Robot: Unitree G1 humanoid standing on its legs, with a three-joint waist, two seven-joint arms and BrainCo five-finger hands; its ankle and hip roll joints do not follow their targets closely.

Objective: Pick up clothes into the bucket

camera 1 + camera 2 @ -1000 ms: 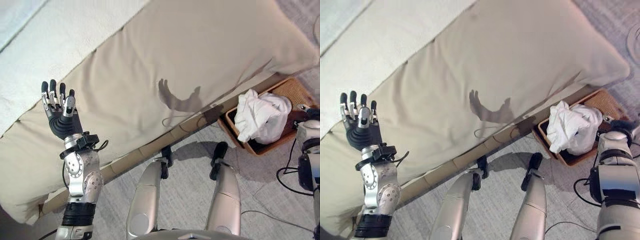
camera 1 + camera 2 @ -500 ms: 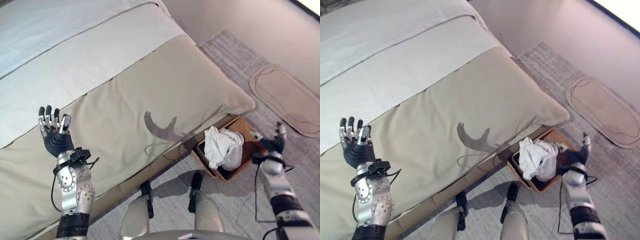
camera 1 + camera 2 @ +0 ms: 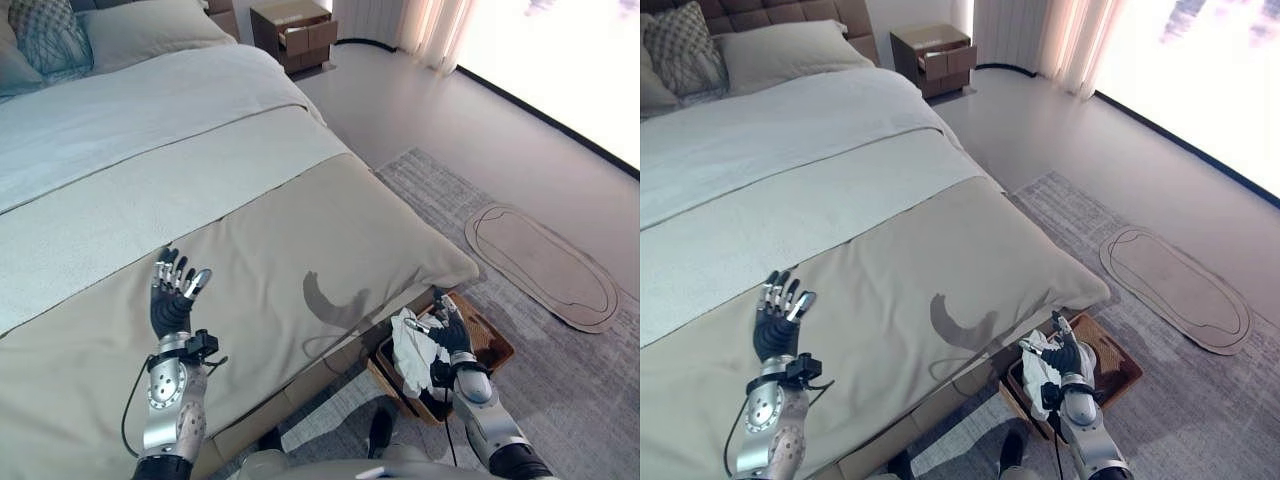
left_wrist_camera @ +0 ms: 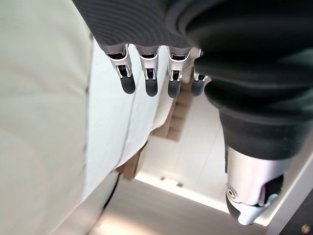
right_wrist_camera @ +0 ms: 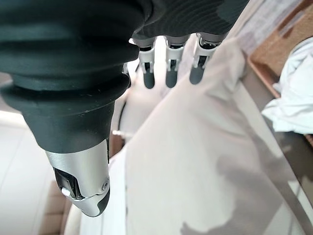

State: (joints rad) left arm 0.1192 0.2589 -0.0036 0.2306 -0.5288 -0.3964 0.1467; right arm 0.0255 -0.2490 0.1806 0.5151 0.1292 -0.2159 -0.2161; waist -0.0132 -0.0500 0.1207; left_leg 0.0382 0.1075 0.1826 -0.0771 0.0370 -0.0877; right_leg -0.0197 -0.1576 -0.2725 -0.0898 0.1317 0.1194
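Observation:
A brown woven basket (image 3: 493, 347) stands on the floor at the foot corner of the bed, with white clothes (image 3: 408, 352) bunched inside it. My right hand (image 3: 451, 334) hovers just above the basket beside the clothes, fingers straight, holding nothing. In the right wrist view the white clothes (image 5: 294, 94) and the basket rim (image 5: 264, 76) lie off to one side of the fingers (image 5: 170, 63). My left hand (image 3: 174, 296) is raised over the beige bed cover (image 3: 300, 260), open and empty, its fingers (image 4: 149, 73) straight in the left wrist view.
The large bed fills the left, with a white sheet (image 3: 150, 120) and pillows (image 3: 60, 40) at its head. A wooden nightstand (image 3: 297, 28) stands at the far end. A grey rug (image 3: 560, 380) and an oval mat (image 3: 540, 262) lie to the right.
The camera has swung upward, so the whole room now shows. My right hand has come in from beside the basket to just above it. The left hand stays raised and open.

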